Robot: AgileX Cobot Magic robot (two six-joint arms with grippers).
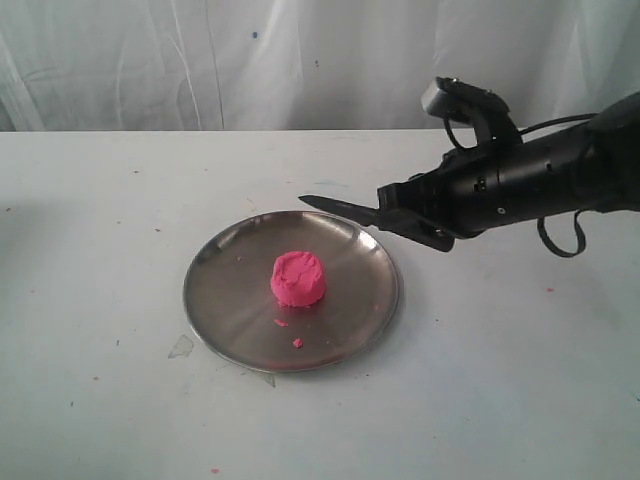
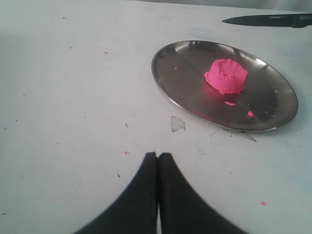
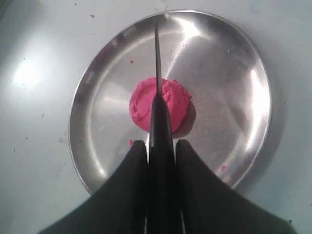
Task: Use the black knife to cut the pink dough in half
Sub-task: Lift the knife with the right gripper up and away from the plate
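The pink dough (image 1: 297, 278) is one rounded lump near the middle of the steel plate (image 1: 222, 300). My right gripper (image 1: 405, 210) is shut on the black knife (image 1: 340, 206), holding its handle, with the blade pointing left above the plate's far right rim. From the right wrist the knife (image 3: 159, 105) lines up over the dough (image 3: 175, 105), fingers (image 3: 192, 170) on either side of the handle. The left wrist view shows the dough (image 2: 225, 75), the plate (image 2: 170, 80), the knife (image 2: 265, 20), and my left gripper (image 2: 158, 155) shut and empty over bare table.
Tiny pink crumbs (image 1: 297, 343) lie on the plate's near part. A small scrap (image 1: 181, 347) lies on the white table (image 1: 100, 250) left of the plate. A white curtain (image 1: 250, 60) hangs behind the table.
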